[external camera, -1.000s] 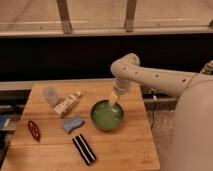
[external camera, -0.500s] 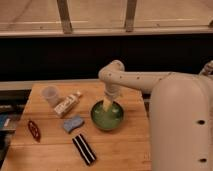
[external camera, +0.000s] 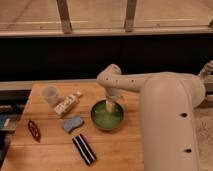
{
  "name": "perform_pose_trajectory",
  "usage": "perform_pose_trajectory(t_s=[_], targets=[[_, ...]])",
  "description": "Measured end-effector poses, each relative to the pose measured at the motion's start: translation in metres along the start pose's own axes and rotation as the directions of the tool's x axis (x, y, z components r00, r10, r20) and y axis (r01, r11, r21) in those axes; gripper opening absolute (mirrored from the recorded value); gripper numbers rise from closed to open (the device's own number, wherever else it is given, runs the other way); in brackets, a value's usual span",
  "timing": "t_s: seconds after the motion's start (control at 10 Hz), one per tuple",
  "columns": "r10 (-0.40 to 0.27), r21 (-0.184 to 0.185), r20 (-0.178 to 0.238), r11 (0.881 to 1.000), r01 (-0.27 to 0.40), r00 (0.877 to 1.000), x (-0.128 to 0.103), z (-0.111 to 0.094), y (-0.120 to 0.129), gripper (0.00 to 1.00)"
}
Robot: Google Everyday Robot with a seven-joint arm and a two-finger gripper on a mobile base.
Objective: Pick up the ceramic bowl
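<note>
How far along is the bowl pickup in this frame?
Approach looks done: the gripper is down at the far rim of the ceramic bowl. In hand: securing that rim, though no grasp is confirmed. Left: the lift, since the bowl rests on the table.

Reaches in from the right with a thick white arm (external camera: 170, 105), large in the foreground. Narrows to a slimmer forearm (external camera: 135, 81) running leftward, about level. Bends down at a rounded wrist (external camera: 111, 76). Points the gripper (external camera: 111, 104) straight down, low, near the middle of the view.
</note>
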Motion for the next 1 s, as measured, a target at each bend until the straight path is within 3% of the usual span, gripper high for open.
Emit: perform_pose_trajectory(t_s=[0.3, 0.4, 0.5, 0.7, 1.0], targets=[[0.013, -0.007, -0.002, 1.000, -0.013, 1.000, 0.003, 0.002, -0.003, 0.21], [0.018, -0.025, -0.008, 1.000, -0.018, 1.000, 0.005, 0.006, -0.003, 0.08], [0.019, -0.036, -0.012, 0.999, -0.019, 1.000, 0.005, 0.009, -0.002, 0.02], [0.024, -0.054, -0.014, 0.998, -0.025, 1.000, 0.005, 0.010, -0.003, 0.00], [0.048, -0.067, 0.027, 0.997, -0.046, 0.998, 0.001, -0.006, -0.012, 0.00]])
